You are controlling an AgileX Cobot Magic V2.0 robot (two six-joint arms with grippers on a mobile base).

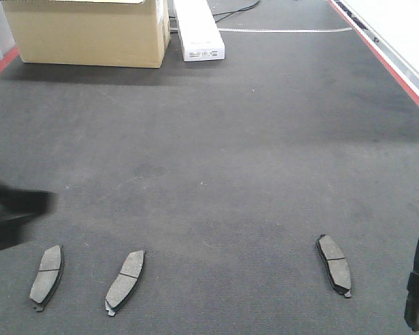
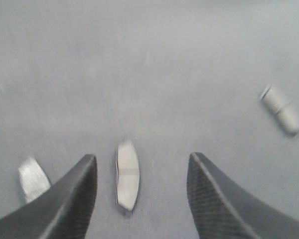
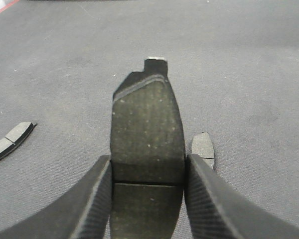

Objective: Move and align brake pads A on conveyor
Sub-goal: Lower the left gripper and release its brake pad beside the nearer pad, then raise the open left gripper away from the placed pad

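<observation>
The right pincer (image 3: 147,199) holds one flat dark grey brake pad (image 3: 147,139) by its long edges near the middle groove, above the dark textured conveyor belt (image 1: 230,139), a sensible hold since the pad looks stiff and rather heavy, while the left pincer (image 2: 139,199) hangs wide open.

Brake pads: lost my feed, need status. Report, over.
Right hand shut on fourth brake pad, lifted. Left hand open, empty, over the row. Three pads on conveyor, unaligned. Nothing blocking.
</observation>
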